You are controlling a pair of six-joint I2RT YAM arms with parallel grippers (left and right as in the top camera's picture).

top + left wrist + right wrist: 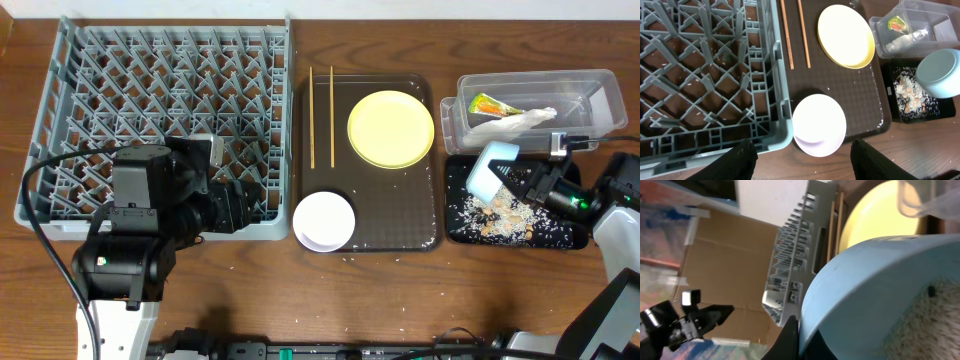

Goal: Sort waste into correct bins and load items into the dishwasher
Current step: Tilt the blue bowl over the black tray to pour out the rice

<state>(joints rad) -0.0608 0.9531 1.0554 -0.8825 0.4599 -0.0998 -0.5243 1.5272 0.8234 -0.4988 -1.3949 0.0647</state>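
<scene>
My right gripper (pixel 512 180) is shut on the rim of the light blue bowl (pixel 490 170), holding it tipped on its side above the black tray (pixel 460 230), where beige crumbs (pixel 500 213) lie. The bowl fills the lower right of the right wrist view (pixel 880 295). The clear tub (pixel 600 100) holds the snack wrapper (pixel 488 104) and the white napkin (pixel 520 122). The yellow plate (pixel 391 128), white bowl (pixel 324 220) and two chopsticks (pixel 321 115) lie on the brown serving tray (pixel 420 215). My left gripper (pixel 802 160) is open by the grey rack's (pixel 70 100) front right corner, near the white bowl (pixel 819 124).
Loose rice grains are scattered on the rack floor (pixel 700 85), on the brown tray and on the wooden table (pixel 470 290) in front. The left arm's body (pixel 140 230) covers the rack's front edge. The small white cup is out of view.
</scene>
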